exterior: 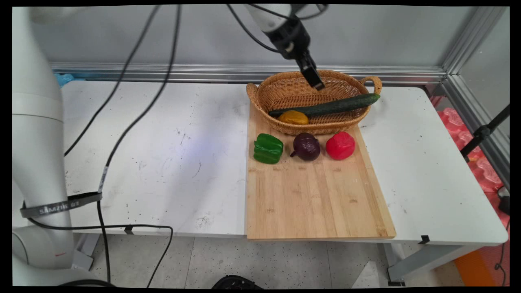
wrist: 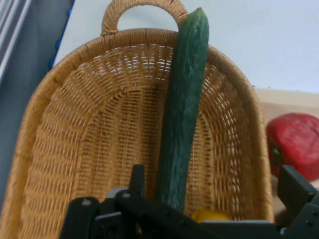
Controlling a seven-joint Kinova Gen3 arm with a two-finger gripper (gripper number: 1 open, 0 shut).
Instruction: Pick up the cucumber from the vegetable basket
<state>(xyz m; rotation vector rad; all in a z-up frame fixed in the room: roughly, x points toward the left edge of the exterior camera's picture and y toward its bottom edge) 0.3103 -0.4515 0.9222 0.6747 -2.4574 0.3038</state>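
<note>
Across the worktop (exterior: pixel 171 162) in the main view, a wooden cutting board (exterior: pixel 313 195) is laid on the right half, its near edge flush with the worktop's front edge. A wicker basket (exterior: pixel 285 91) is set on the board's far end, close to the wall. A cucumber (exterior: pixel 325 107) is lodged slantwise in it, one end low inside, the other propped over the right rim beside the handle. A yellow pepper (exterior: pixel 293 117) is seen inside against the near wall, touching the cucumber. Just in front of the basket three items are lined up on the board, apart from each other: a green pepper (exterior: pixel 268 148), a purple onion (exterior: pixel 306 146), a red pepper (exterior: pixel 340 145). The gripper (exterior: pixel 316 83) is hung from above, tilted down and right, over the basket's far side, clear of the contents. Black cables are draped over the bare left half of the worktop. The board's near half is uncovered.

From the hand view, the basket (wrist: pixel 75 139) is looked into lengthwise; the cucumber (wrist: pixel 182 124) is run up to the far handle. The red pepper (wrist: pixel 296 144) is seen outside the right rim, the yellow pepper (wrist: pixel 212 215) low between the fingers (wrist: pixel 291 186). The jaws are spread, with nothing pinched.
</note>
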